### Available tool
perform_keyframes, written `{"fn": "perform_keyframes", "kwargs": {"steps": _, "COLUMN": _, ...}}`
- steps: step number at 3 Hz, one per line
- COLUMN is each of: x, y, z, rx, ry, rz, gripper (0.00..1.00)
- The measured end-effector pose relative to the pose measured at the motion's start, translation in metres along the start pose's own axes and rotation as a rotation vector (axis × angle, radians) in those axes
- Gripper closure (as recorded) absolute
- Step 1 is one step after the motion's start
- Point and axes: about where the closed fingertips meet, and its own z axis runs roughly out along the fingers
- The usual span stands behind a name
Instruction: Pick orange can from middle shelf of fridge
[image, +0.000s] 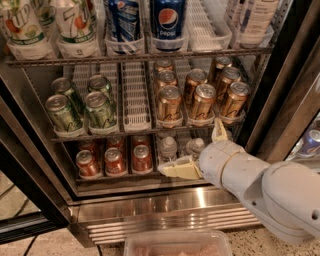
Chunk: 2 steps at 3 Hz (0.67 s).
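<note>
- Camera view looks into the open fridge (165, 210), with the middle shelf (135, 131) crossing its centre.
- One orange can (202, 101) stands at the front of the middle shelf's right half. Others like it stand close beside and behind it.
- Green cans (100, 107) stand at the left end of the middle shelf, and red cans (115, 160) sit on the rack just below it.
- My gripper (191, 148) hangs just below the middle shelf's front rail, under the orange can. It is spread wide and holds nothing, with one finger pointing left and the other pointing up near the rail.
- Risk, as I judge it: if I rise from here, the upper finger could snag the middle shelf's rail or a tray lip. A claw this wide could also topple the neighbouring cans.
</note>
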Motion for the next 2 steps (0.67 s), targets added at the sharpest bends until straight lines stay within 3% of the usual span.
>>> {"fn": "perform_keyframes", "kwargs": {"steps": 1, "x": 0.003, "y": 0.003, "z": 0.011, "rx": 0.054, "ry": -0.032, "rz": 0.011, "gripper": 0.01}}
{"fn": "perform_keyframes", "kwargs": {"steps": 2, "x": 0.001, "y": 0.004, "z": 0.022, "rx": 0.098, "ry": -0.078, "rz": 0.009, "gripper": 0.12}}
